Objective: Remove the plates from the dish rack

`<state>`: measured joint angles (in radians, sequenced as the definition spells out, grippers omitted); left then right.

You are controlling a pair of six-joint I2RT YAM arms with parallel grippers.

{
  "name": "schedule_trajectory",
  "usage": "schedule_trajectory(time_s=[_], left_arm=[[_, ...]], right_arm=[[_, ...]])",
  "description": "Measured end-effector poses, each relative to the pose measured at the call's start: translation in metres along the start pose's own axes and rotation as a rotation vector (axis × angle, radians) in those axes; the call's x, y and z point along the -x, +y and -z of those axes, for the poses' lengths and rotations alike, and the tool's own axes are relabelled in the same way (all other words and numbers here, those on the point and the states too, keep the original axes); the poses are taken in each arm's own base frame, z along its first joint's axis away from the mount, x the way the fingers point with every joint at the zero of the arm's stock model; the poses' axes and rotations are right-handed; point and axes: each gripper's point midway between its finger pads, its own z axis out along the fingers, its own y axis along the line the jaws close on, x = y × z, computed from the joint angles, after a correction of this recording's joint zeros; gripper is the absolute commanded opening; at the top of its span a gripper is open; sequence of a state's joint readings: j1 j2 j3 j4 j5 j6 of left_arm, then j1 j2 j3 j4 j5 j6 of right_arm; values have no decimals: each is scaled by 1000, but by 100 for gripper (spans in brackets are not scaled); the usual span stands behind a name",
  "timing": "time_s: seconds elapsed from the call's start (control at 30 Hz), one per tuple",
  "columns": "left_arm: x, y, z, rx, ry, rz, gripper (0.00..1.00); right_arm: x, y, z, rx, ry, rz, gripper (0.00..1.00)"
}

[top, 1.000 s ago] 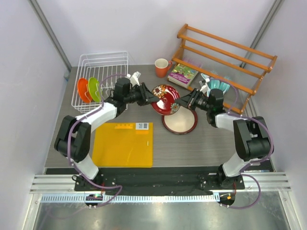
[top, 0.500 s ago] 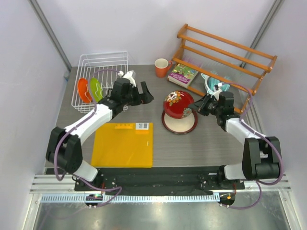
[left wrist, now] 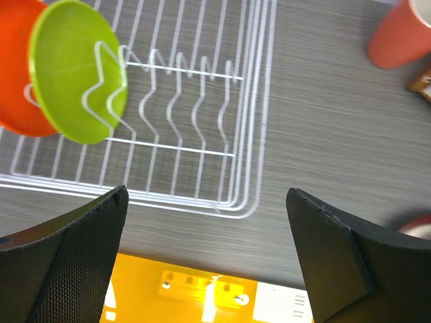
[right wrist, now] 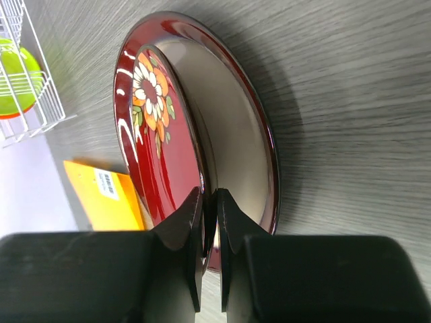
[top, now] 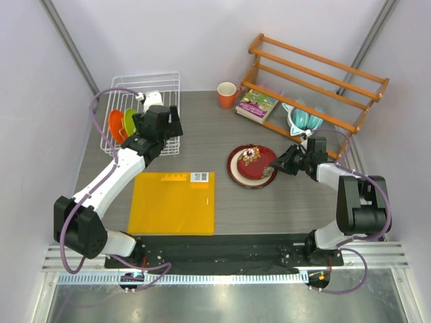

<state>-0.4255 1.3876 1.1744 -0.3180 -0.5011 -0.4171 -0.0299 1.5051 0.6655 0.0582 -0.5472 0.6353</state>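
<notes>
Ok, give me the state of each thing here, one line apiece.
red flowered plate, tilted over the cream-faced plate, rim pinched
cream-faced plate, flat on the table
lime green plate, upright in the dish rack
orange plate, upright in the rack beside it
left gripper, open and empty, near the rack's corner
right gripper, shut on the red flowered plate
mug, upright
</notes>
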Motion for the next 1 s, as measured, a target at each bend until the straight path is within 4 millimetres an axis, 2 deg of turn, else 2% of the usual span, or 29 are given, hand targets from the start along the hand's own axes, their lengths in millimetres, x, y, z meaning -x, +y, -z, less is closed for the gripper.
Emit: schedule_trajectory(time_s=[0.13, 0.27, 0.33, 0.63, 0.8, 0.83, 0.9, 1.0], left_arm=[[2, 13, -3, 44, -2, 1, 99], [2, 16, -3, 51, -4, 3, 99], [2, 16, -4, 53, -3, 3, 99], [1, 17, -4, 56, 3, 2, 99], [-4, 17, -8, 58, 20, -5, 100], [-6, 17, -8, 59, 23, -7, 99], [-8, 18, -10, 62, 30, -10, 99], [-9, 21, -13, 72, 36, -10, 100]], right_arm=[[-5, -2, -5, 13, 26, -9, 1], [-7, -3, -10, 31, 44, -13, 1], [-10, -3, -12, 39, 62, -23, 5], [-16, -10, -12, 15, 85, -26, 48], [-17, -9, -12, 11, 94, -9, 54], [-17, -9, -11, 10, 95, -7, 60], [-17, -7, -11, 14, 101, -3, 61], [-14, -7, -10, -4, 101, 24, 69]])
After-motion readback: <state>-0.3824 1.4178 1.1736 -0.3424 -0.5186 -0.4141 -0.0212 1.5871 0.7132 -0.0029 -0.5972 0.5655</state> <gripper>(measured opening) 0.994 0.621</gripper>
